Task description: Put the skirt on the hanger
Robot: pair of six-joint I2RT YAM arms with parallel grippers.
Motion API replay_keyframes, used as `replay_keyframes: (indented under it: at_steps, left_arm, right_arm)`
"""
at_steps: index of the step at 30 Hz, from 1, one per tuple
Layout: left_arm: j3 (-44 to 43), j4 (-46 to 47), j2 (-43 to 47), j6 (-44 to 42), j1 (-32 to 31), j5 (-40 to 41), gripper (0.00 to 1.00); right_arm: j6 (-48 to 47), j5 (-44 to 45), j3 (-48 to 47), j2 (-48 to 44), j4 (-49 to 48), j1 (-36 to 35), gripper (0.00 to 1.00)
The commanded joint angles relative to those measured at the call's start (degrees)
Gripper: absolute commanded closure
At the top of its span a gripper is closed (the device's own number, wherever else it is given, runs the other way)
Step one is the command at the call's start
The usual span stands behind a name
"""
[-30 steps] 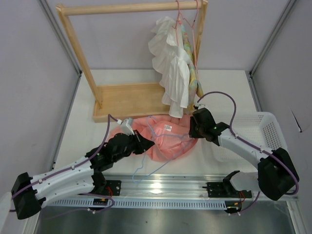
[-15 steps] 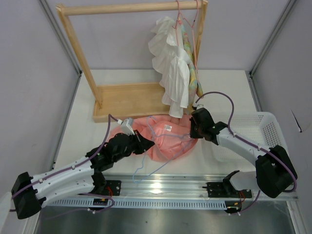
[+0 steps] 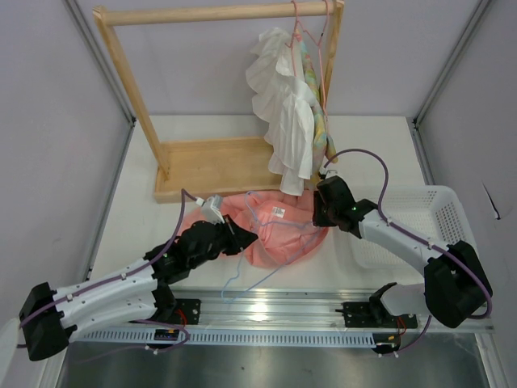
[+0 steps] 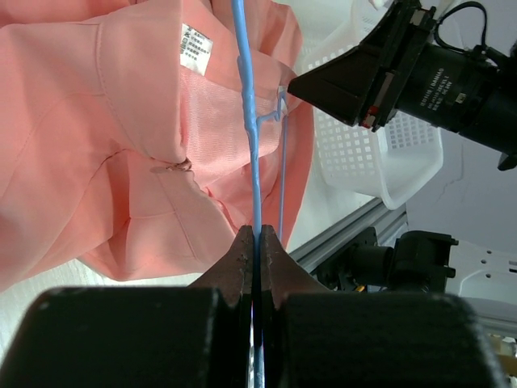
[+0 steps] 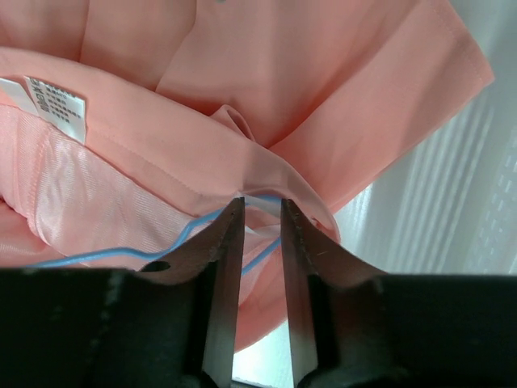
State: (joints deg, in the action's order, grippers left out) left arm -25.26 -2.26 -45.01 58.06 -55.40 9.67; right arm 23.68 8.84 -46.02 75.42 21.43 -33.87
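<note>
The salmon-pink skirt (image 3: 283, 234) lies crumpled on the table between my arms, its white label (image 3: 279, 212) facing up. The light-blue wire hanger (image 3: 242, 279) lies across it, with the hook toward the back. My left gripper (image 3: 241, 237) is shut on the hanger wire (image 4: 246, 97) at the skirt's left side (image 4: 97, 145). My right gripper (image 3: 321, 217) is at the skirt's right edge. In the right wrist view its jaws (image 5: 262, 208) stand narrowly open astride the hanger's end (image 5: 121, 255) and a fold of the skirt's waistband (image 5: 266, 97).
A wooden rack (image 3: 210, 166) stands at the back with a white ruffled garment (image 3: 283, 105), a pastel garment (image 3: 321, 121) and pink-red hangers (image 3: 311, 32). A white basket (image 3: 440, 214) sits at the right, close to my right arm.
My right gripper has shifted slightly left and toward the skirt's edge. The left gripper and the hanger have barely moved.
</note>
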Motion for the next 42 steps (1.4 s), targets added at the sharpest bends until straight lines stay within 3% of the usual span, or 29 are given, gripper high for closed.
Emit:
replay_keyframes:
  at_steps: [1, 4, 16, 42]
  left_arm:
    - [-1.46, 1.91, -1.39, 0.73, -1.03, 3.24, 1.00]
    - [-1.64, 3.57, -2.36, 1.09, -1.38, 3.86, 1.00]
    - [-1.73, 2.88, -2.71, 3.02, -2.35, 7.90, 1.00]
    - [-1.81, 9.46, -8.33, 2.85, -6.39, 13.09, 1.00]
  right_arm:
    - [-0.74, 2.06, -3.02, 0.17, 0.72, -0.23, 0.67]
    - [-1.18, 1.53, -2.94, 0.26, 0.45, -0.23, 0.61]
    - [-1.36, 2.67, -1.62, -0.62, 1.60, -0.23, 0.70]
    - [-1.62, 2.32, -0.47, 1.57, 0.46, -0.23, 0.65]
